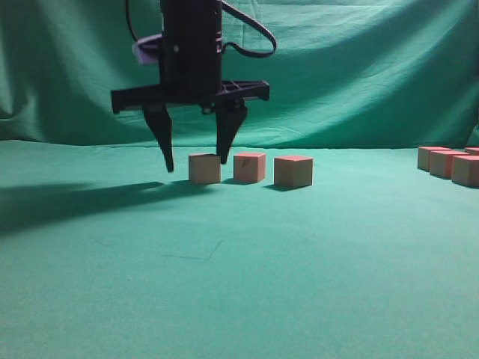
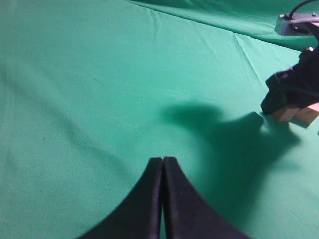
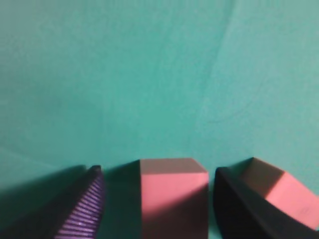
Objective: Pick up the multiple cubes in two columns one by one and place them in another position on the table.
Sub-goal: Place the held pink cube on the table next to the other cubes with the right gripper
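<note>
Your right gripper (image 1: 194, 163) hung spread wide around the left cube (image 1: 204, 168) — one finger (image 1: 162, 134) clear of it, the other between it and the middle cube (image 1: 249, 167). Three cubes stood upright in a sideways row on the table (image 1: 224, 284); more sat far right (image 1: 449, 162). Your left gripper (image 2: 163, 162) was pressed closed — empty.

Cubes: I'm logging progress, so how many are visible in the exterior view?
7: three cubes in a row mid-table, four at the right edge; more may lie out of view.
</note>
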### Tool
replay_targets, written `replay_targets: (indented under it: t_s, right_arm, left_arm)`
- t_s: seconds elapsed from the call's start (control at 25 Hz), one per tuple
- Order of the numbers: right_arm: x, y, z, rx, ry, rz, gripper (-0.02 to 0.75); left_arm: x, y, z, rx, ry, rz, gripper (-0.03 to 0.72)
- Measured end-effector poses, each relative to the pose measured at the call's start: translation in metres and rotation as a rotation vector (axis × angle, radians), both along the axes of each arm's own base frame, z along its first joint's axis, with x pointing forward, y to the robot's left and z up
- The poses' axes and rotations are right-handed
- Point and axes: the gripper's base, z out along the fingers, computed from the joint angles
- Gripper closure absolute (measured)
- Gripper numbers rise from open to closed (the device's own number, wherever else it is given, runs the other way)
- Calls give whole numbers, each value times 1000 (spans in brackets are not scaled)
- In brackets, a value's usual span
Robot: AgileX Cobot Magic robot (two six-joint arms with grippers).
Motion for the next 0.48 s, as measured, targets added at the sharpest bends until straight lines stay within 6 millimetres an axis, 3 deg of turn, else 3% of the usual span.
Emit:
replay_targets:
  t_s: [0.48]
  right_arm:
    - [12,4,81,49,-183,75,325]
  left_arm:
    - [0,0,0,0,0,0,688]
